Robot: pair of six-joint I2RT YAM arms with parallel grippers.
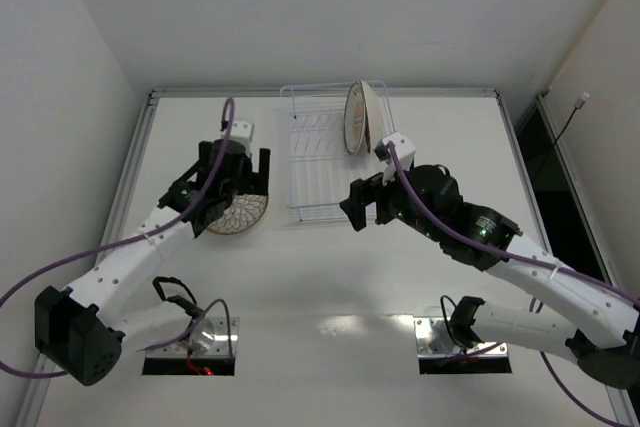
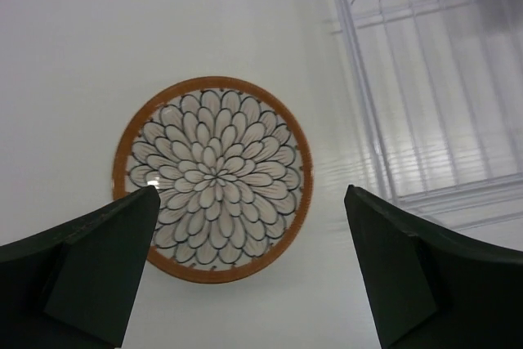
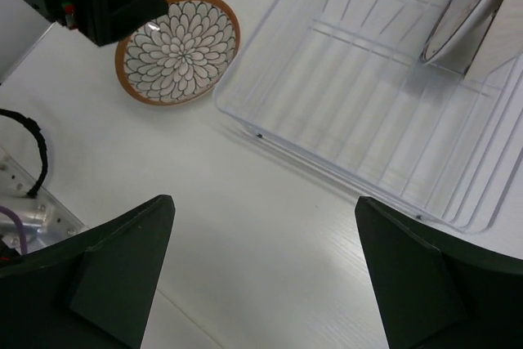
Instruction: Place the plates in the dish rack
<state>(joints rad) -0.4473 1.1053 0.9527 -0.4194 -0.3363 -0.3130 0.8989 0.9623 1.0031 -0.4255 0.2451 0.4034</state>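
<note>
A white petal-patterned plate with an orange-brown rim (image 1: pixel 245 215) lies flat on the table left of the dish rack (image 1: pixel 310 182). It also shows in the left wrist view (image 2: pixel 212 153) and the right wrist view (image 3: pixel 178 46). My left gripper (image 1: pixel 238 182) hovers over it, open and empty (image 2: pixel 252 194). Two plates (image 1: pixel 358 117) stand on edge at the rack's far right end, also in the right wrist view (image 3: pixel 470 6). My right gripper (image 1: pixel 365 205) is open and empty above bare table by the rack's near right corner (image 3: pixel 263 202).
The white wire rack (image 2: pixel 425 120) (image 3: pixel 245 124) has free slots near its front. Metal rails (image 1: pixel 135 162) edge the table left, back and right. A dark gap (image 1: pixel 535 147) lies beyond the right rail. Arm base plates with cables (image 1: pixel 195 342) (image 1: pixel 460 335) sit at the near edge.
</note>
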